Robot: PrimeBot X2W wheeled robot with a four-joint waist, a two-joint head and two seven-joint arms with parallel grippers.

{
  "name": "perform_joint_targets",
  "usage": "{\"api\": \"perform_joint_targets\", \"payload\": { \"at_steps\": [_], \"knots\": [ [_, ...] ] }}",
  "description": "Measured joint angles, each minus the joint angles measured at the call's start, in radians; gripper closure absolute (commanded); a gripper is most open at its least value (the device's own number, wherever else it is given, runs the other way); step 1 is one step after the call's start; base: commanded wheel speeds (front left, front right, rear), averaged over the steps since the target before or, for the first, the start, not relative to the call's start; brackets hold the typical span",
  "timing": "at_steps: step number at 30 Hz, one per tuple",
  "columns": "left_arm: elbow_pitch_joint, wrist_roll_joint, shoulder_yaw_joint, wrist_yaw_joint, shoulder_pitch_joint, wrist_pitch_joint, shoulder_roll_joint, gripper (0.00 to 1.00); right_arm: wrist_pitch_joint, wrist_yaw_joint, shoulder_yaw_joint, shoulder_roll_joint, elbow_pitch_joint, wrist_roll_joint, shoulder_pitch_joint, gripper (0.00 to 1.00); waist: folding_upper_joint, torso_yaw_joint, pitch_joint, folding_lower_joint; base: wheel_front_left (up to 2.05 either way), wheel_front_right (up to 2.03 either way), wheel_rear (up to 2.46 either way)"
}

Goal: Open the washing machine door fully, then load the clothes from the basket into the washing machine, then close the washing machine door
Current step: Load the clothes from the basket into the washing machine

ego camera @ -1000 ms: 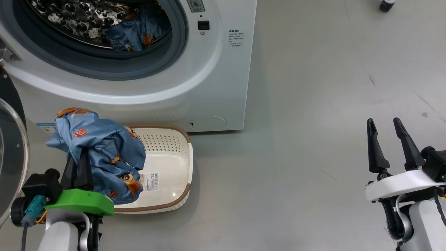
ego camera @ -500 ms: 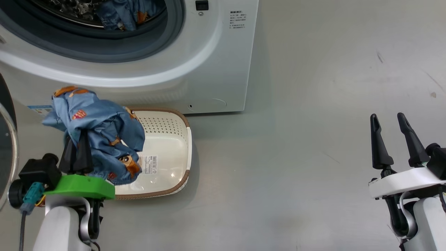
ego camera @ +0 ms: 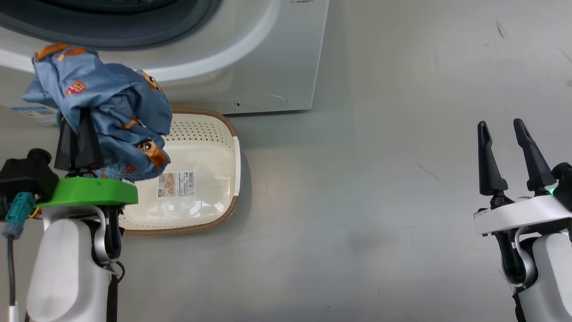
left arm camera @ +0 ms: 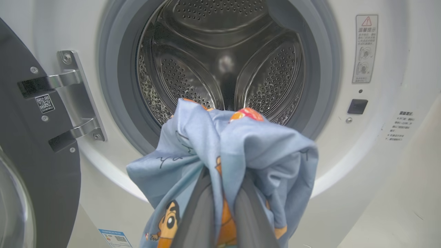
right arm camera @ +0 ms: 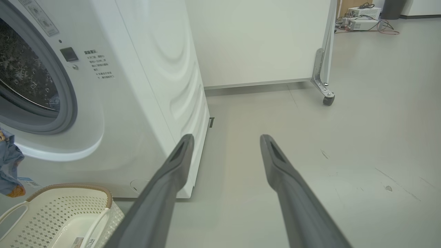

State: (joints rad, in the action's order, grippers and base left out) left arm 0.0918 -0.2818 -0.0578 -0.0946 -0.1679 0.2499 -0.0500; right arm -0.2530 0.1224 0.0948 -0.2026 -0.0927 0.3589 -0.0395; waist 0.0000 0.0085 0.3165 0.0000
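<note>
The clothes (ego camera: 107,98) are clamped between the nearly closed fingers of the left gripper (left arm camera: 224,186), while the right gripper (ego camera: 500,127) is spread wide open, touching nothing.

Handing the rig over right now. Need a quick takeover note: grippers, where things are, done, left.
Grippers: the left gripper is shut on the clothes, a light-blue bundle held above the basket in front of the washing machine opening. The right gripper is open and empty, over the floor to the right.
Done: the washing machine door is swung open on the left, and the basket's visible bottom is bare.
Left: push the bundle into the drum, release, check the basket corner hidden under the bundle, then close the door.
</note>
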Motion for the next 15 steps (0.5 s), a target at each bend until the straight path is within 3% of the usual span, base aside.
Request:
{"api": "perform_joint_targets", "payload": {
  "at_steps": [7, 15],
  "knots": [
    [0.009, 0.021, -0.005, 0.003, -0.09, 0.002, -0.004, 1.0, 0.0, 0.0, 0.013, 0.001, -0.005, 0.006, -0.03, 0.0, 0.0, -0.026, 0.029, 0.0, 0.0, 0.0, 0.0],
    [0.06, 0.053, -0.012, 0.007, -0.211, 0.002, -0.071, 1.0, 0.0, 0.0, 0.023, 0.006, -0.01, 0.015, -0.052, 0.0, 0.0, -0.064, 0.049, 0.0, 0.0, 0.0, 0.0]
  ]
}}
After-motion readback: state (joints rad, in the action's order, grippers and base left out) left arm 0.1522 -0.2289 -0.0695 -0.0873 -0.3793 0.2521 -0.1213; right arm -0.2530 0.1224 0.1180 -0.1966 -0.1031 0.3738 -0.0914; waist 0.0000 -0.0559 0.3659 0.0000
